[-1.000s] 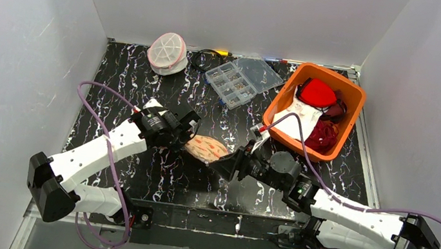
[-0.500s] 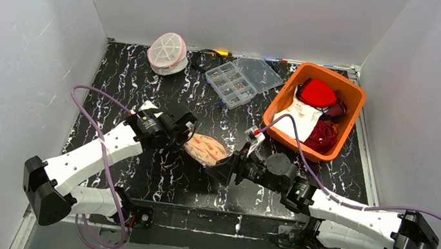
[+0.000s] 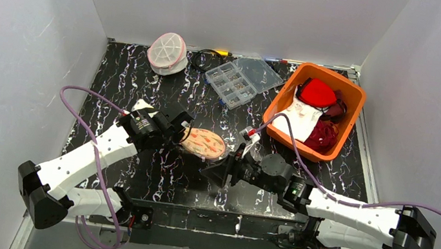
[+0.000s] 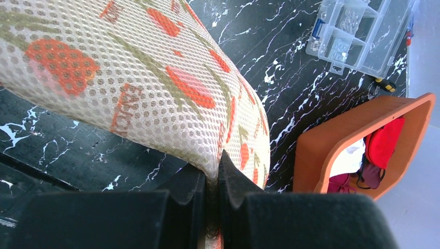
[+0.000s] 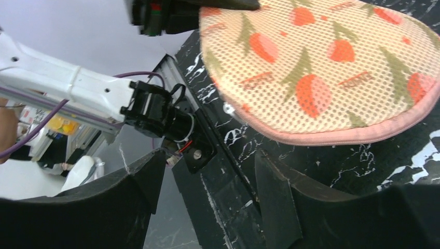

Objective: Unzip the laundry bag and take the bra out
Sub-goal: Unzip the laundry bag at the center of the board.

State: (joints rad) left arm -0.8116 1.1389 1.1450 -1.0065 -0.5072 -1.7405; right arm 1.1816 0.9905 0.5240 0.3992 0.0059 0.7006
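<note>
Black, white-veined tabletop [image 3: 145, 88] is sitting between plain white walls [image 3: 21, 38]; left hand [image 4: 214, 167] is pinching a tulip-print mesh laundry bag, right hand [image 5: 210, 166] is hovering spread beside it.

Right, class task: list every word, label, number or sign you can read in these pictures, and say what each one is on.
Orange lettering printed on the flower-print mesh laundry bag, pinched by the left gripper: too warped and blurred to read.
Nothing readable on the clear compartment box, the orange bin or the white laundry bag.
</note>
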